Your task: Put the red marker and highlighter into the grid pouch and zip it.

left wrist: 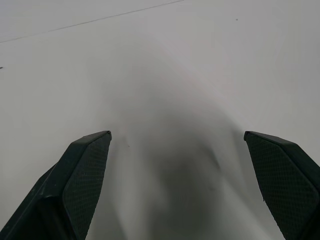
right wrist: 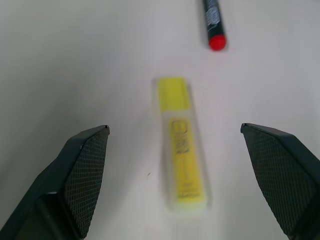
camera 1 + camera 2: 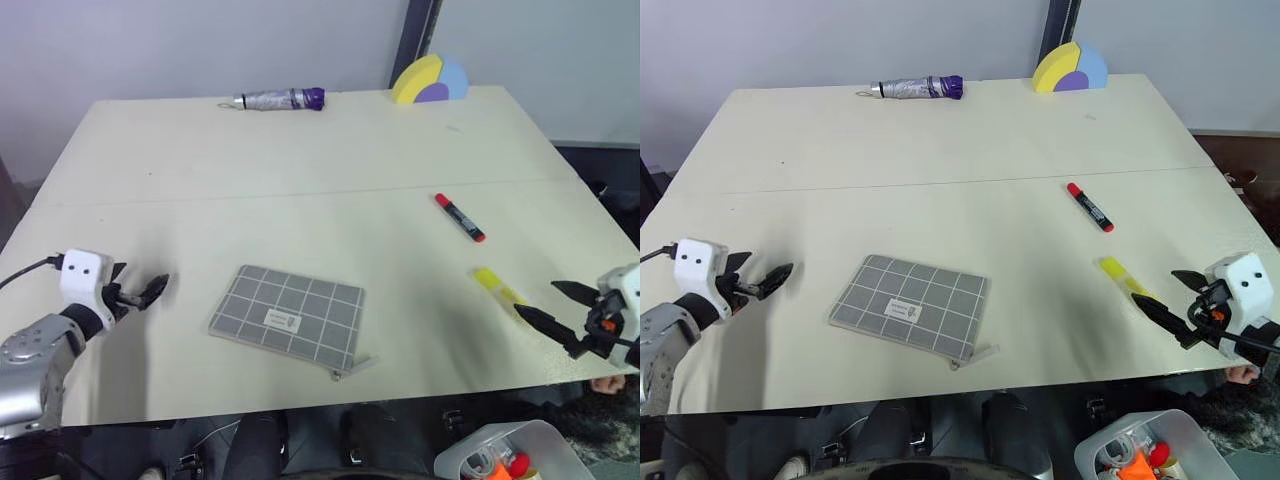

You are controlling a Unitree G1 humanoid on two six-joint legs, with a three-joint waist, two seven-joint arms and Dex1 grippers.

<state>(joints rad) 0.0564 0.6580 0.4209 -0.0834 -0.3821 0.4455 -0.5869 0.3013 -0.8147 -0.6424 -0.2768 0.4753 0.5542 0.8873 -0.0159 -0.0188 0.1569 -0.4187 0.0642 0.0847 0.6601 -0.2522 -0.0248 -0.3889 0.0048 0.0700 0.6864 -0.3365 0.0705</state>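
You're looking at a lab or test room, not a home: a big plain cream table [image 3: 300, 180] stands against a bare pale wall [image 3: 200, 45]. Odd props sit along its far edge: a folded umbrella [image 3: 280, 99] and foam shapes [image 3: 430, 80]. A clear bin of bits [image 3: 510, 455] sits on the floor, with cables beside it.

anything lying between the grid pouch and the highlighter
Nothing: in the left eye view the stretch of table between the grid pouch and the highlighter is bare. The red marker lies farther back, off that line.
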